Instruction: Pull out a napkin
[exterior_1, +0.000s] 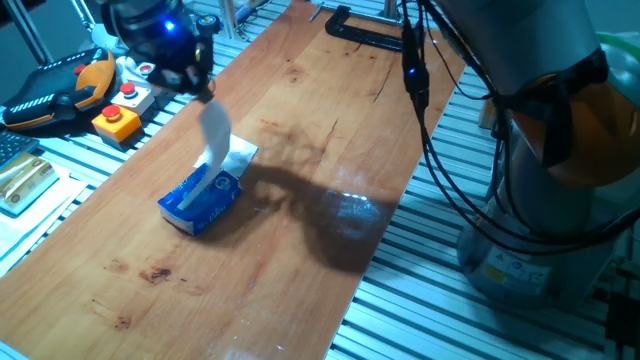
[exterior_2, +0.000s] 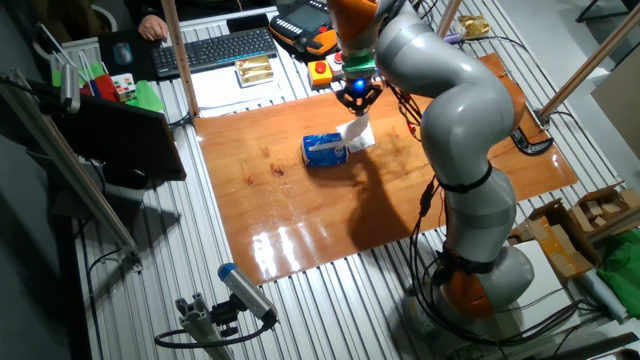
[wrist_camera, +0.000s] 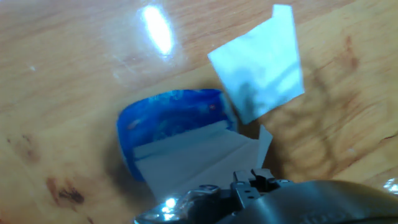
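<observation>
The thin white rumpled napkin sheet (exterior_1: 215, 135) hangs stretched between the black two-finger gripper (exterior_1: 203, 88) above and the blue plastic tissue pack with white print (exterior_1: 201, 200) below, its lower end in the pack's top opening. The jaws are clenched on the napkin's upper end. In one fixed view the sheet rises as a narrow twisted strip from the pack on the wooden counter (exterior_1: 300, 200), and a flat white tissue square (exterior_1: 240, 155) lies against the pack's far side.

The other fixed view shows the grey arm (exterior_2: 450, 110) arching over the counter (exterior_2: 300, 220) and the gripper (exterior_2: 357, 97) above the pack (exterior_2: 324, 150) — the napkin (exterior_2: 357, 131) is only a small white patch there.

The hand view looks down the napkin (wrist_camera: 193, 162) as a broad pale sheet over the pack (wrist_camera: 168, 118), with the flat square (wrist_camera: 261, 62) beyond — the fingertips themselves show at the bottom edge.
</observation>
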